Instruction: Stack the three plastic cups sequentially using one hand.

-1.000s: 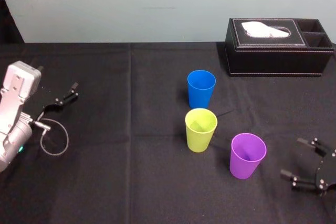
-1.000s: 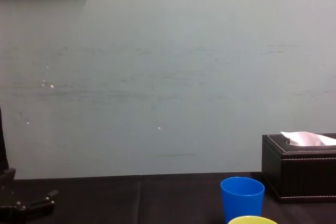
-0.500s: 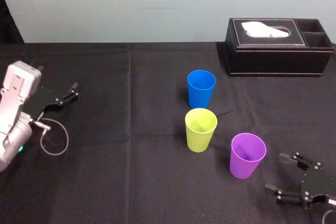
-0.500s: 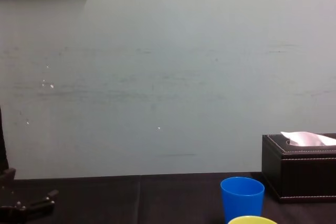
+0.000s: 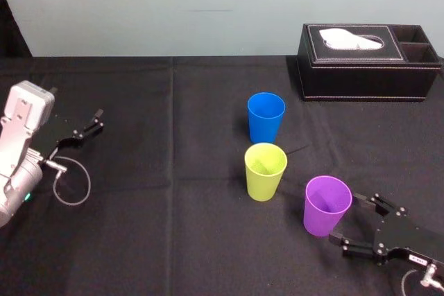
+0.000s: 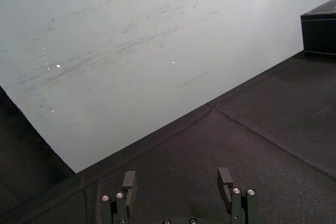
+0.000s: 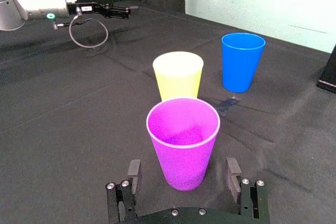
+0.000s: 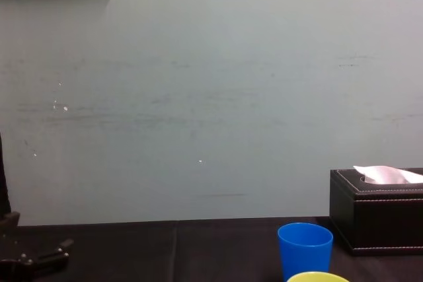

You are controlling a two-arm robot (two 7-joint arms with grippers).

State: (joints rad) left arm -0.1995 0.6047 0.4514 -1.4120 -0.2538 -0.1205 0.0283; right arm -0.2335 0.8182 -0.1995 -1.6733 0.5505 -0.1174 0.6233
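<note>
- The purple cup [image 5: 327, 205] stands upright at the near right; the yellow-green cup [image 5: 266, 170] and blue cup [image 5: 266, 116] stand apart, farther off
- The right gripper [image 5: 347, 218] has slid left up to it, jaws open either side of its base; a grasp looks next, nothing stacked yet
- The left gripper [image 5: 83, 129] is unmoved at far left, jaws open

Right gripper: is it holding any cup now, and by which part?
Nothing is held. The right gripper is open at the purple cup, low on its wall, fingers not touching. The left gripper, open, is parked at left.

Blue cup [image 8: 305, 250] beside tissue box [image 8: 377, 212]
</note>
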